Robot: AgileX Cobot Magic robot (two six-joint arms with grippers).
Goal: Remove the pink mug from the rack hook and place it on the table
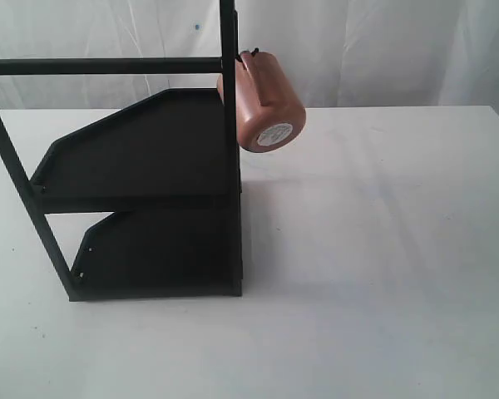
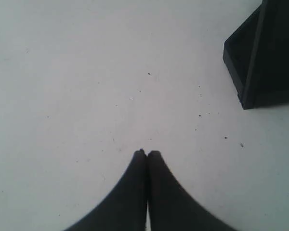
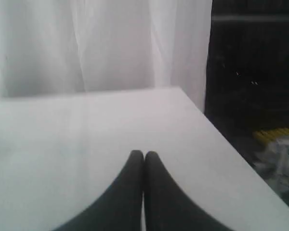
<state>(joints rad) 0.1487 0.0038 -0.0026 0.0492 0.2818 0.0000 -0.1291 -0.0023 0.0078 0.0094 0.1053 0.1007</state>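
Observation:
The pink mug (image 1: pixel 264 98) hangs by its handle from the rack hook (image 1: pixel 248 56) near the top of the rack (image 1: pixel 150 158), tilted so its white base sticker faces the camera. The rack stands on the white table (image 1: pixel 374 249). Neither gripper shows in the exterior view. In the left wrist view my left gripper (image 2: pixel 147 153) is shut with nothing between its fingers, over bare table, a corner of the rack (image 2: pixel 265 53) off to one side. In the right wrist view my right gripper (image 3: pixel 144 154) is shut and empty above the table (image 3: pixel 62 139) near its edge.
A white curtain (image 1: pixel 358 50) hangs behind the table. In the right wrist view a dark area with cluttered items (image 3: pixel 274 144) lies beyond the table's edge. Open tabletop stretches to the right of the rack in the exterior view.

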